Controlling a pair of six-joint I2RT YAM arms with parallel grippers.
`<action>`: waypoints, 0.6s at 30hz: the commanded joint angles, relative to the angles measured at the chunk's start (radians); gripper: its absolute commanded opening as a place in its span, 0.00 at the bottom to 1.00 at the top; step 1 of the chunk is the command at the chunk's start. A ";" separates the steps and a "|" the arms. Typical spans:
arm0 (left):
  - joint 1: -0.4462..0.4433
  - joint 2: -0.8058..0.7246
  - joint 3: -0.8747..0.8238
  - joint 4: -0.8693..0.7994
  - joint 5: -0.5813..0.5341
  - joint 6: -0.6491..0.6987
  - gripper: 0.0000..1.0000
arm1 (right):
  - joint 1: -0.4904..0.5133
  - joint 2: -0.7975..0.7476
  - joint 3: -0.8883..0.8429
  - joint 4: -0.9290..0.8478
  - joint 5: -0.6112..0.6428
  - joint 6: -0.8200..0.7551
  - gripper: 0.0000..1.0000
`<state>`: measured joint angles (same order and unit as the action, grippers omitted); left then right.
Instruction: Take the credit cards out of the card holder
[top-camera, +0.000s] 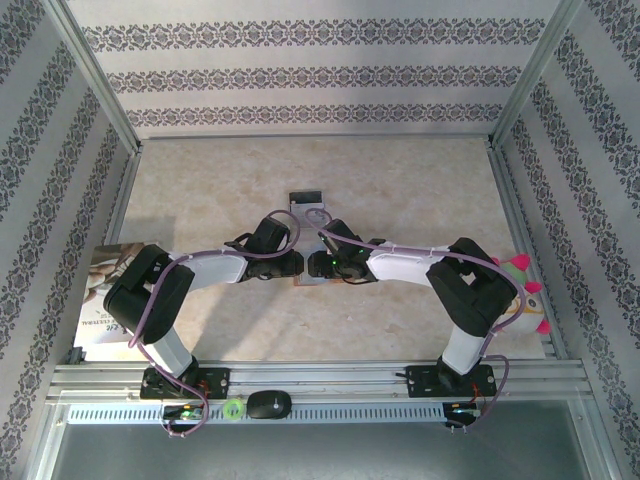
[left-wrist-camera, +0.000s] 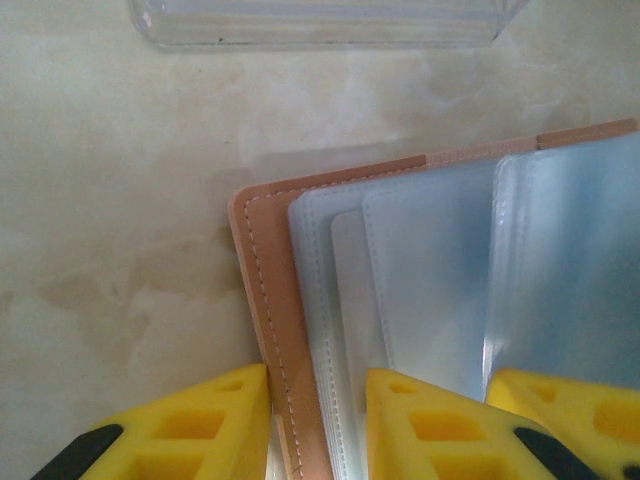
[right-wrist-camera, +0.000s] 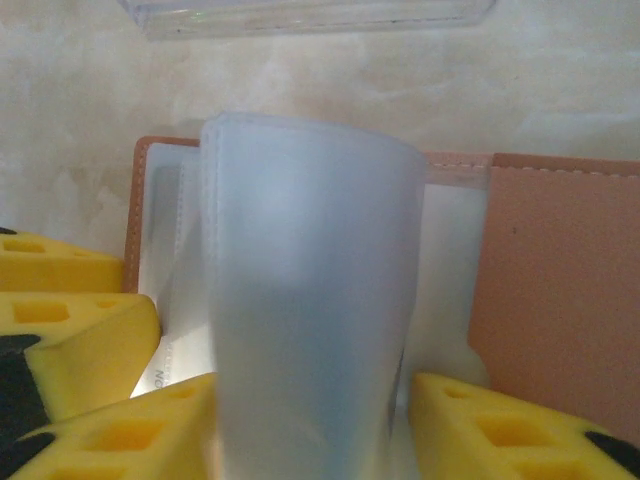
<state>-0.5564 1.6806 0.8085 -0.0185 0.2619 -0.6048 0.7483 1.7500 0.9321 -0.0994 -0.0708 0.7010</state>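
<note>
The card holder (left-wrist-camera: 262, 270) is lying open on the beige table (left-wrist-camera: 120, 200), near the clear plastic case (left-wrist-camera: 320, 20). Your left gripper (left-wrist-camera: 318, 388) is straddling the holder's stitched tan edge with its fingers set narrowly apart, though whether they are pinching it cannot be told. Your right gripper (right-wrist-camera: 312, 400) is opening around one clear sleeve (right-wrist-camera: 310, 270), which stands bowed upward between both fingers.
</note>
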 joint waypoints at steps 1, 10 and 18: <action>-0.012 0.033 -0.014 -0.104 -0.029 0.026 0.29 | -0.011 -0.038 0.015 -0.131 0.107 -0.019 0.57; -0.011 0.044 -0.033 -0.082 -0.011 0.015 0.25 | -0.028 -0.108 -0.033 -0.282 0.308 -0.038 0.58; -0.010 0.033 -0.042 -0.041 0.015 0.003 0.26 | -0.018 -0.306 -0.055 -0.198 0.241 -0.187 0.64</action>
<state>-0.5564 1.6825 0.8005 -0.0051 0.2684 -0.6056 0.6937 1.4921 0.8619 -0.3454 0.1940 0.6178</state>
